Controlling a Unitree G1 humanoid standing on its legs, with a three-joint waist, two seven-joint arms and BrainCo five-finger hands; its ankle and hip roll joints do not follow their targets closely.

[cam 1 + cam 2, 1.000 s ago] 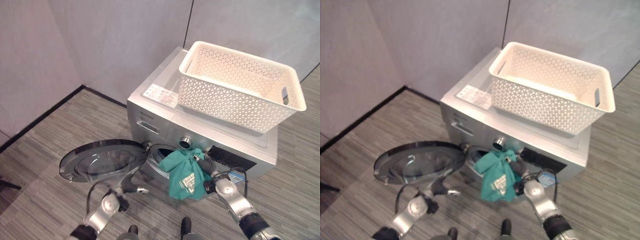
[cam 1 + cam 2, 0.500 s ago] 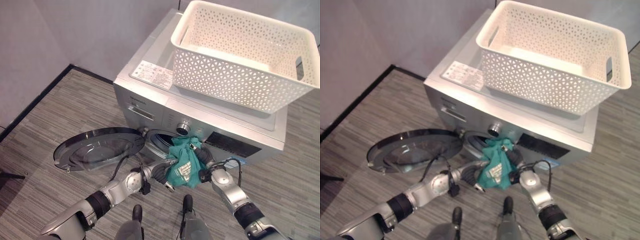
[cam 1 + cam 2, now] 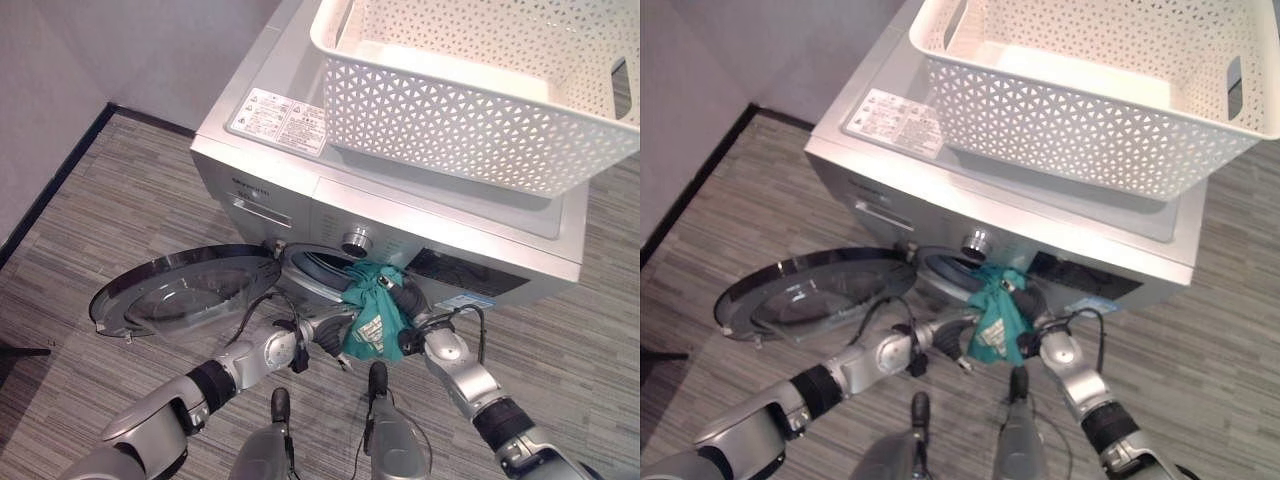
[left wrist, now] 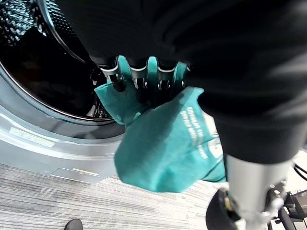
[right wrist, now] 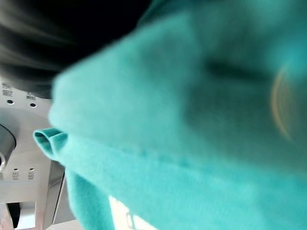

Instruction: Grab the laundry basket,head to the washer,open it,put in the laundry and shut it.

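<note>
Basket [image 3: 480, 90] atop washer [image 3: 300, 200]; door [image 3: 185, 290] swung open; right hand's fingers [image 4: 139, 79] grip teal garment [image 3: 370, 310] at drum mouth.

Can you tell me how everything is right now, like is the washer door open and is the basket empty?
washer door: swung wide open.
washer drum: dark inside, no laundry seen in it.
laundry basket: upright on top of the washer, looks empty.
teal garment: hanging at the drum opening, not yet inside.
right hand: gripping the garment.
left hand: fingers against the garment.
</note>
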